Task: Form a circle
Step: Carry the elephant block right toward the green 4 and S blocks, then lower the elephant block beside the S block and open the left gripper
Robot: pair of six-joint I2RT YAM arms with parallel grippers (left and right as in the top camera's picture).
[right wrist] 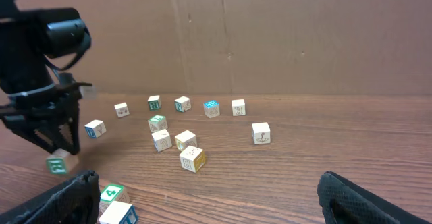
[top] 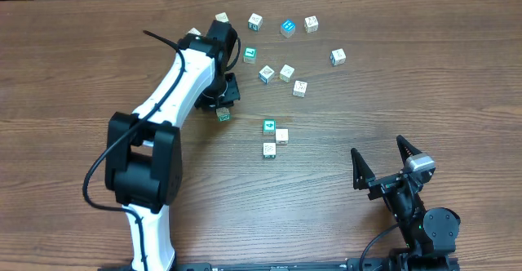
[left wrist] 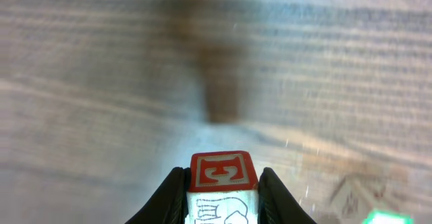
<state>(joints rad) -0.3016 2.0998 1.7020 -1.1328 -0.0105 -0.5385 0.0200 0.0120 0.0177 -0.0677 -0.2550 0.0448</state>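
One cube point(left wrist: 223, 170), perhaps marked "S", sits pinched in left hand point(left wrist: 222, 183); right hand point(top: 378, 148) gapes.

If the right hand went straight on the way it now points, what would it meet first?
Probably the wall behind the table; the cubes lie below its path, though depth is hard to judge.

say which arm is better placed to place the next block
Probably left: the left gripper grips a block beside the other blocks, while the right gripper sits open and empty, far from them.
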